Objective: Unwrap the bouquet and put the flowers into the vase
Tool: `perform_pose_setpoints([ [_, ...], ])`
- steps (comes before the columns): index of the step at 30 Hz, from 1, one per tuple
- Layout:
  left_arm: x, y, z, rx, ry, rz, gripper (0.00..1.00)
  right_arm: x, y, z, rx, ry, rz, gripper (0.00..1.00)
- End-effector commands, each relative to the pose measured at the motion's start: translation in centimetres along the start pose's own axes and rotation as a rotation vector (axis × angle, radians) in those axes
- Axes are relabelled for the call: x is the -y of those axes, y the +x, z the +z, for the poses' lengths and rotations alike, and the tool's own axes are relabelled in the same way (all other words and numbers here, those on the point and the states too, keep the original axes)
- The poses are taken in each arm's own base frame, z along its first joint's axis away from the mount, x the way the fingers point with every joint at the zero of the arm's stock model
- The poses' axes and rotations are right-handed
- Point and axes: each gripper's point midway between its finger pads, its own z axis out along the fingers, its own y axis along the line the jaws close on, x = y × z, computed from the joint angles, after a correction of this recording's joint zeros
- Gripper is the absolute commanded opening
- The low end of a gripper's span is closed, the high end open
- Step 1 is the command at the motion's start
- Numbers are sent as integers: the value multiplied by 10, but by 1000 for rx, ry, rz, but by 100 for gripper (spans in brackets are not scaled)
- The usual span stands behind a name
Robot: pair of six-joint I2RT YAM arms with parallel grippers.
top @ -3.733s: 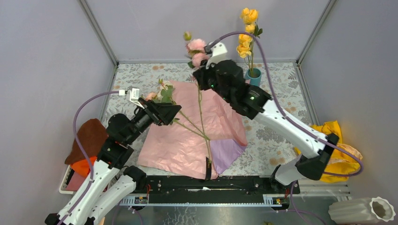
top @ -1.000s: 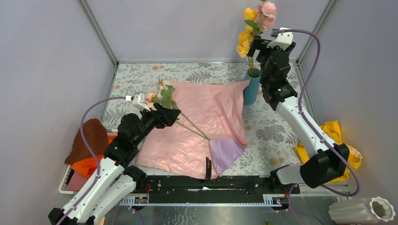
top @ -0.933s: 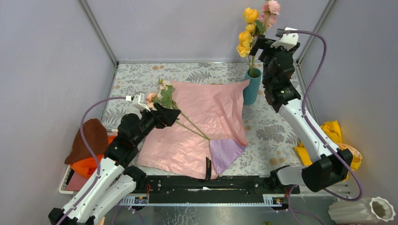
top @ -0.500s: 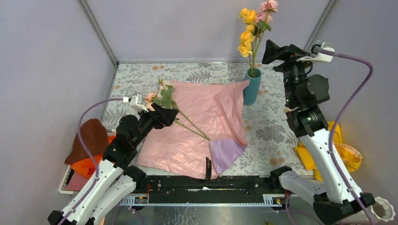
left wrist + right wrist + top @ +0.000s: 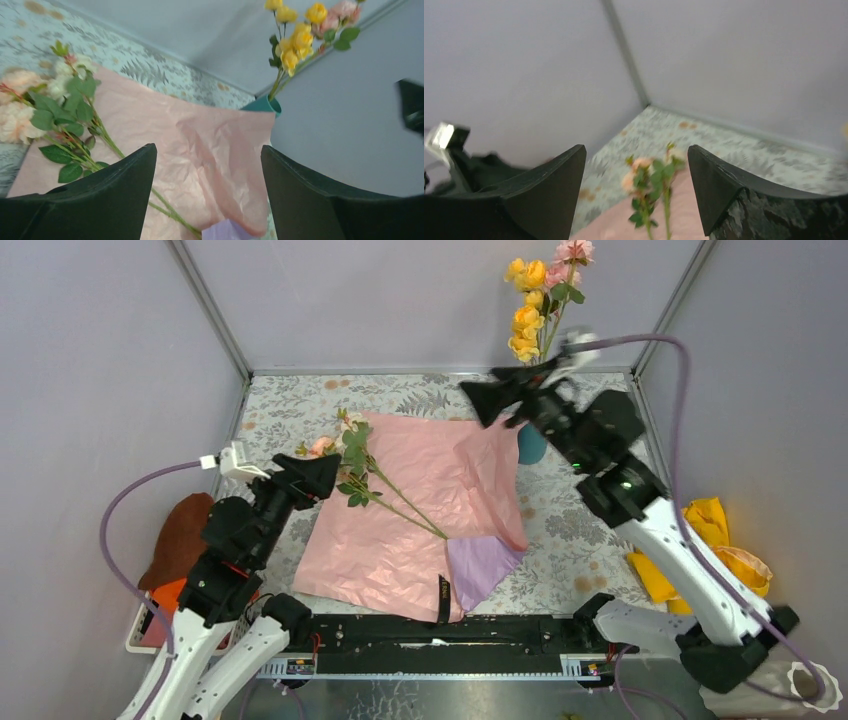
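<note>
Two sprays of artificial roses, a yellow-rose spray point(image 5: 524, 320) and a pink-rose spray point(image 5: 572, 253), stand in the tall slim teal-blue vase point(image 5: 262, 105). It sits at the far right corner of the crinkly pink wrapping paper point(image 5: 440, 500), half hidden behind the right arm in the overhead view.

Seconds ago the pink-rose spray was in the air, held by the right gripper point(image 5: 636, 148). Now it is lodged beside the yellow one. That gripper has let go and swung left over the paper's far edge, its jaws apart with nothing between them, facing the remaining flowers.

Those long green-stemmed cream and pale-pink roses point(image 5: 350, 445) lie on the pink paper with their heads at its far left corner. Their stems run toward the lilac-purple inner sheet point(image 5: 482, 565) and the black ribbon point(image 5: 443, 598) at the near edge.

The left gripper point(image 5: 207, 150) has drawn back a little and hovers just beside the leaves, jaws wide and empty.

Unwrapping looks finished and delivery partly done. The next pick, I judge, is a stem from the paper.
</note>
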Motion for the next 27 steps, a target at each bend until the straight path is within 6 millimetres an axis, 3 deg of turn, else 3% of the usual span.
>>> perform_pose_setpoints([
  [1,-16,-25,-14,86,-118,9,83,-41,89,18,-268,-91,-57,82],
  [7,-35,-29,-27,128,-193,3,84,-32,212,19,-582,-48,-31,72],
  [10,-40,-31,-30,144,-215,2,84,-20,270,6,-733,-15,-37,66],
  [14,-44,-27,-28,138,-226,-1,84,-1,329,-16,-902,51,-75,56],
  [18,-45,-19,-24,107,-227,4,84,18,377,-40,-1040,131,-121,51],
  [27,-47,-5,-16,67,-216,-4,84,40,437,-77,-1205,216,-126,43],
])
